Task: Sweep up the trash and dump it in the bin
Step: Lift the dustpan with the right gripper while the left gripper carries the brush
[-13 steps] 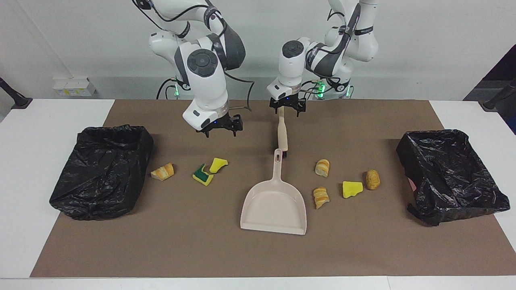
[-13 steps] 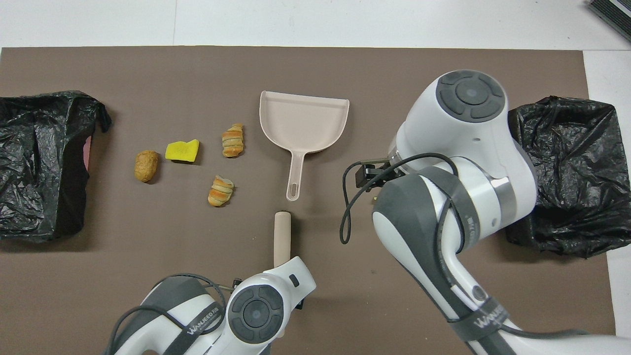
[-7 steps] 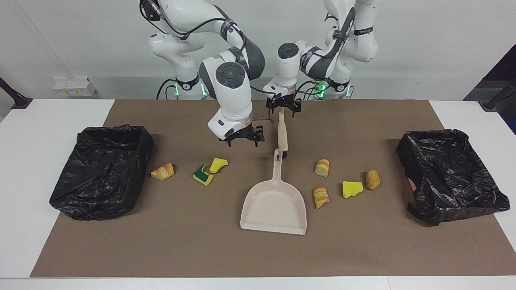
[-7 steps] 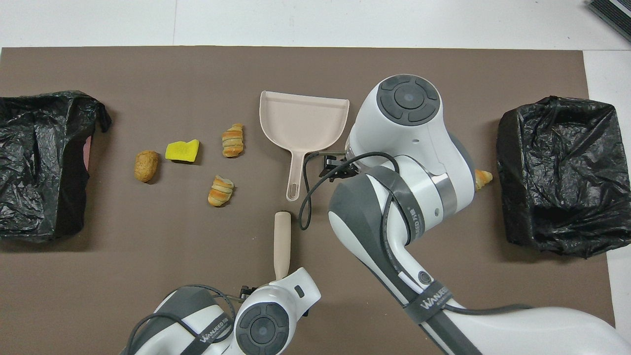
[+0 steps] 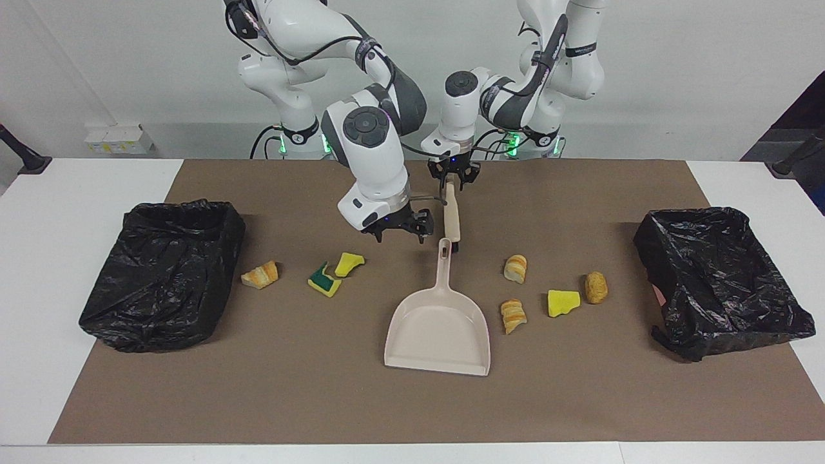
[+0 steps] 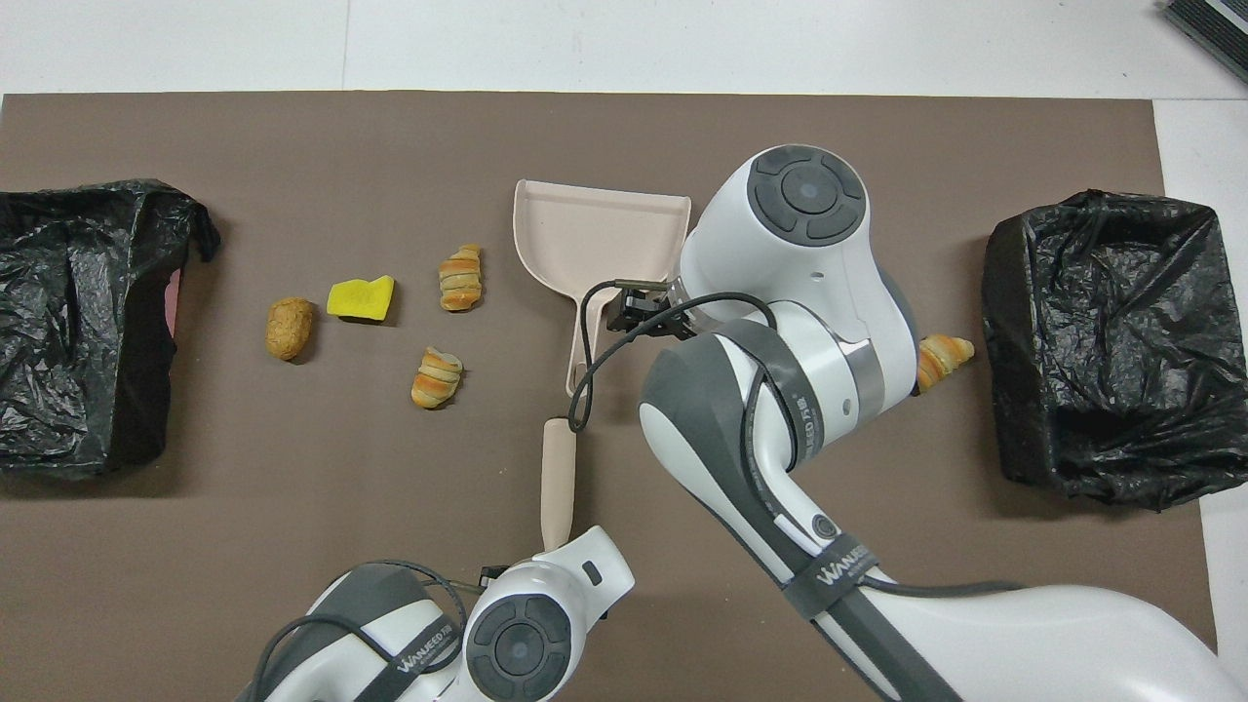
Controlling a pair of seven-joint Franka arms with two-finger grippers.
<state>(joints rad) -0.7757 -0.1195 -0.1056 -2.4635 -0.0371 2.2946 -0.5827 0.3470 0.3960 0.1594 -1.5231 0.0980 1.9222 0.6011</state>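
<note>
The trash [image 5: 324,280] is scattered mid-table on either side of the dustpan [image 5: 438,328]. The brush [image 5: 452,216] is being clamped at its handle by the left gripper [image 5: 453,182], so it may be twisted loose. The right gripper [image 5: 398,231] is held spread and empty beside the dustpan's handle, which may be knocked.

Yellow sponge scraps [image 5: 563,303], one green-backed [image 5: 323,281], and tan-orange striped bread chunks [image 5: 513,315] lie on a brown mat [image 5: 309,386] over the white table [image 5: 38,270], beside a beige dustpan [image 5: 438,332] and black bins [image 5: 164,274].
</note>
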